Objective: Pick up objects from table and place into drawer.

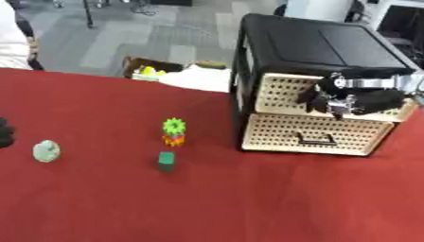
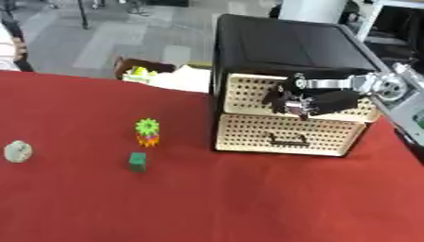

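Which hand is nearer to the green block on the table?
Left. The left hand shows only at the left edge, beyond the pale round object, on the table like the green block. The right hand is up at the upper drawer front.

Red table (image 1: 248, 208), open cardboard box (image 1: 142, 69) on the grey floor (image 1: 124, 33) behind it, white sleeve (image 1: 10, 42) at far left

Grey tiled floor (image 1: 124, 33) behind the red table (image 1: 248, 203), cardboard box (image 1: 145, 68) beyond

Even, fairly bright indoor light; both views are soft and blurred throughout. The black cabinet with perforated cream drawers (image 1: 314, 90) casts a faint shadow on the red-covered desk (image 1: 248, 198).
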